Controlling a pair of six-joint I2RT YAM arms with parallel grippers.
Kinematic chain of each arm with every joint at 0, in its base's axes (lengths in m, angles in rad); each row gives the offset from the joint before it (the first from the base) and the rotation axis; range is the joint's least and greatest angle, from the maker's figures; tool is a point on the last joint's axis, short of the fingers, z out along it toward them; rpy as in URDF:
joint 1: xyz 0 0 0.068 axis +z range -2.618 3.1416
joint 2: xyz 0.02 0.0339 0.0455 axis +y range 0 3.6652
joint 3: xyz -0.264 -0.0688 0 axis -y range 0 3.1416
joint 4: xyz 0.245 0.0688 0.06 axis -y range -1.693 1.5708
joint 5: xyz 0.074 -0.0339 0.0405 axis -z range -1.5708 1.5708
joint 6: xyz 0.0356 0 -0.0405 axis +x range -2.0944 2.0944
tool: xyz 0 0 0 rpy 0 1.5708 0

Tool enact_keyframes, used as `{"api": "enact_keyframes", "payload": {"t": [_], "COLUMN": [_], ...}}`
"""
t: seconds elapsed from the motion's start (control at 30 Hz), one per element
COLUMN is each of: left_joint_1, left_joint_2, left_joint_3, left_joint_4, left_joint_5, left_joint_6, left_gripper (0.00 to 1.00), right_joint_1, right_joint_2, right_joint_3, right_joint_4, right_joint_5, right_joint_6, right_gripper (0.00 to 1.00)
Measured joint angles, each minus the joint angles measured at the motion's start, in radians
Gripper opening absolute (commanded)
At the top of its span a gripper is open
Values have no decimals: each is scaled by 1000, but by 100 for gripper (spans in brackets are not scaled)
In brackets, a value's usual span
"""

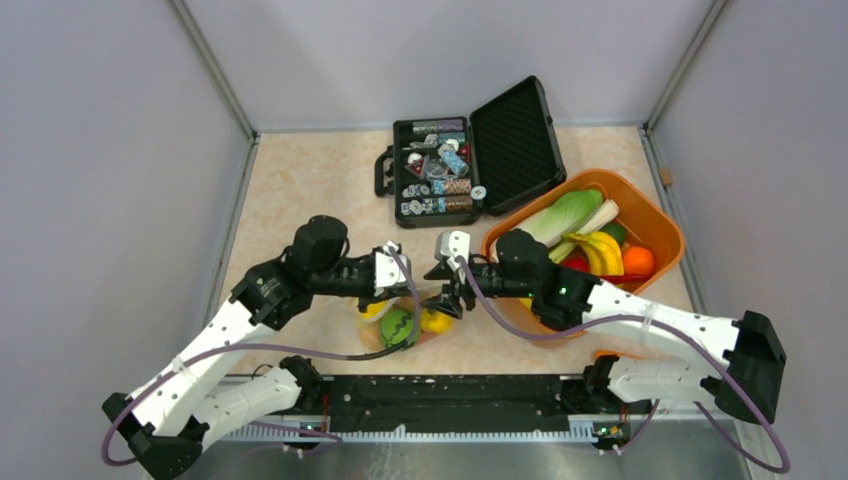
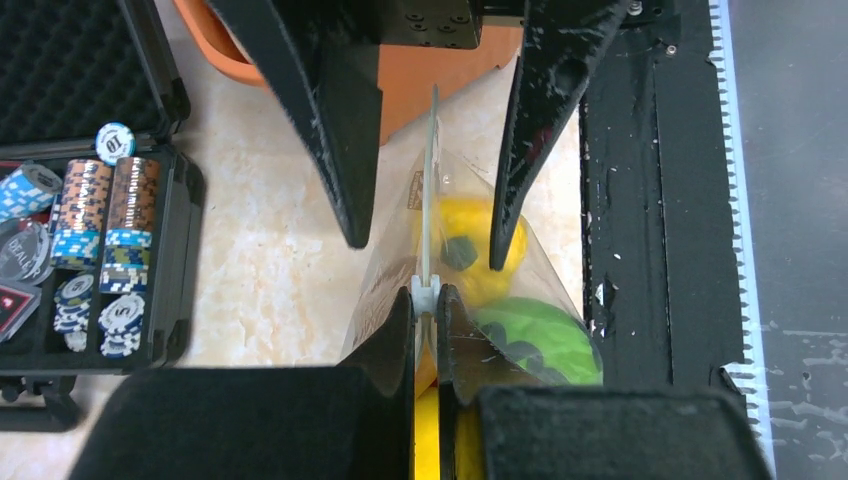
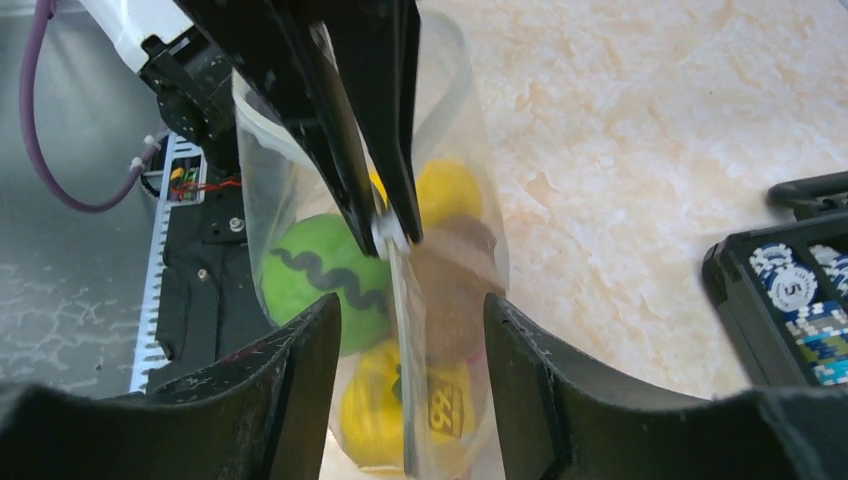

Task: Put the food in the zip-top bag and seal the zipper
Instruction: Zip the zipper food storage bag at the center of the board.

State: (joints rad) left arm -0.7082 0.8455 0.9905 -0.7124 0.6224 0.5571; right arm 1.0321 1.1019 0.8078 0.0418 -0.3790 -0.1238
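The zip-top bag stands on the table between the arms. It holds food: a green watermelon piece, a yellow pepper and a brownish peach. Its zipper runs along the upper edge. My left gripper is shut on the zipper at its small white slider. My right gripper is open, its fingers on either side of the zipper edge a little further along, apart from the plastic. From above, the two grippers face each other over the bag.
An open black case of poker chips sits at the back centre. An orange tub at the right holds more toy produce, close behind the right arm. A black strip runs along the near table edge.
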Motion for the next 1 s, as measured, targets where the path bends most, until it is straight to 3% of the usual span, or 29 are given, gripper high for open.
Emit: {"api": "enact_keyframes", "payload": {"t": [0.1, 0.33, 0.63, 0.8, 1.0], "left_joint_1": [0, 0, 0, 0, 0], "left_joint_2": [50, 76, 63, 19, -66], "left_joint_3": [27, 44, 43, 27, -20], "left_joint_4": [1, 2, 1, -3, -12], "left_joint_5": [23, 47, 31, 3, -41], "left_joint_6": [0, 0, 2, 23, 34], "left_gripper": [0, 0, 0, 5, 3], "right_joint_1": [0, 0, 0, 0, 5], "right_joint_2": [27, 59, 59, 58, 44], "right_joint_3": [52, 91, 89, 89, 54], "right_joint_4": [-32, -85, -82, -72, -34], "right_joint_5": [-13, -24, -31, -24, -23], "right_joint_6": [-21, -60, -58, -55, -35], "right_gripper": [50, 1, 0, 0, 0]}}
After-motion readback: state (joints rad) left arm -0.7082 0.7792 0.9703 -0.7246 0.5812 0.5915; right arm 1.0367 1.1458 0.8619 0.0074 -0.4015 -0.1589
